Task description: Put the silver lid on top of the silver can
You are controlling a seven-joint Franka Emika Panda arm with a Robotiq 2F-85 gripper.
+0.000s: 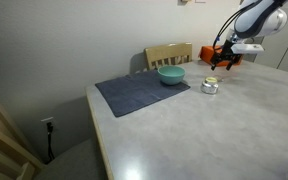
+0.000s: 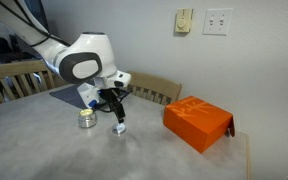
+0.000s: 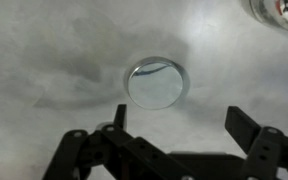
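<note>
claw (image 3: 179,120): stood jaws apart, empty | silver lid (image 3: 157,83): lay flat on table (image 3: 44,50) just ahead of fingertips, untouched | silver can (image 3: 280,9): sat further ahead, off to the side, apart from lid

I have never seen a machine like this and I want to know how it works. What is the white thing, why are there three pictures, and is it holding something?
The white thing is a robot arm that a person steers. At its end is a gripper, a sort of hand with two black fingers.

Two pictures come from cameras in the room that look at the table from different places. The third comes from a camera on the arm's wrist, looking past the fingers.

On the table are a dark mat, a teal bowl, an orange box, a small silver can and a round silver lid.

The lid lies flat on the table, just in front of the fingers. The gripper is open and holds nothing. The lid is not on the can yet.
</note>
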